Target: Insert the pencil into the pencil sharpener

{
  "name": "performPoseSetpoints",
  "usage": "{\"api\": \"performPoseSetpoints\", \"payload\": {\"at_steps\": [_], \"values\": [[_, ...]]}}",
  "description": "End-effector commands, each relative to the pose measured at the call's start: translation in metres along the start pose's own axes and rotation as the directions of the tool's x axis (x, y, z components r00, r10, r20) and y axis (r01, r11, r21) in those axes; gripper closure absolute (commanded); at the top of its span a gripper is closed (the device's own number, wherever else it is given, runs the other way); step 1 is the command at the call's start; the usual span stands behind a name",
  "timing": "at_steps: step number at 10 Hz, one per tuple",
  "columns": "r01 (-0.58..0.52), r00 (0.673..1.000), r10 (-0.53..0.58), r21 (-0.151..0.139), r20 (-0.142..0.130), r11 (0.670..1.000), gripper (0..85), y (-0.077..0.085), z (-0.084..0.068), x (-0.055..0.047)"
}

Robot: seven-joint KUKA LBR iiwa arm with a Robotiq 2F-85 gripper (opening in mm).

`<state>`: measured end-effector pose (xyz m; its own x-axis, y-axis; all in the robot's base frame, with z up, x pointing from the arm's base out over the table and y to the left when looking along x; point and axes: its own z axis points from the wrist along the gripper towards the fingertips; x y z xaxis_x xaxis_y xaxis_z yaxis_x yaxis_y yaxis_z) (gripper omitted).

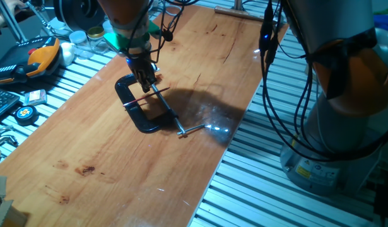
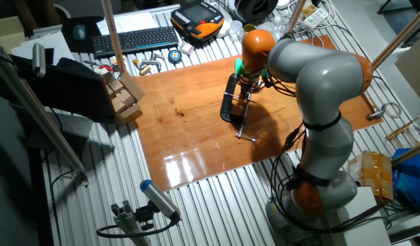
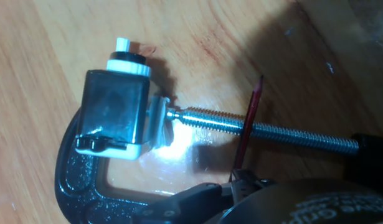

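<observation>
A: How far along is it?

B: Not far, I'd judge. The gripper (image 1: 145, 81) hangs low over the black C-clamp (image 1: 135, 108) on the wooden bench (image 1: 118, 170), and the red pencil (image 3: 248, 124) is not in its grasp. In the hand view the pencil passes beneath the jaws, which are closed on nothing, and its dark tip points up and away.

A: And the pencil sharpener?

B: The pencil sharpener (image 3: 118, 111) is a small silver-and-black block pinched in the clamp, at the left end of the steel screw rod (image 3: 266, 127). A white stub (image 3: 122, 45) sticks out of its far end. The pencil crosses over the screw rod, well right of the sharpener, and is not touching it.

A: So what is left?

B: Picking up isn't done. Still to do, as I read it: pick up the pencil, bring the tip round to the sharpener's opening, line it up and push it in. I can't make out the opening itself from here.

A: Any labels or writing?

B: Only some pale lettering on the dark gripper body at the bottom right of the hand view, too blurred to read.
</observation>
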<state>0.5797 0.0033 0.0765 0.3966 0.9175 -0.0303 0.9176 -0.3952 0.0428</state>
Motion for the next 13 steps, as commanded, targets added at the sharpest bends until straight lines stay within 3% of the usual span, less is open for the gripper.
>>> {"api": "performPoseSetpoints", "payload": {"at_steps": [1,13], "values": [[-0.006,1.0,0.006,0.004,0.001,1.0,85.0,0.0,-0.0002,0.0001],[-0.003,1.0,0.003,0.015,-0.002,1.0,85.0,0.0,0.0016,0.0002]]}}
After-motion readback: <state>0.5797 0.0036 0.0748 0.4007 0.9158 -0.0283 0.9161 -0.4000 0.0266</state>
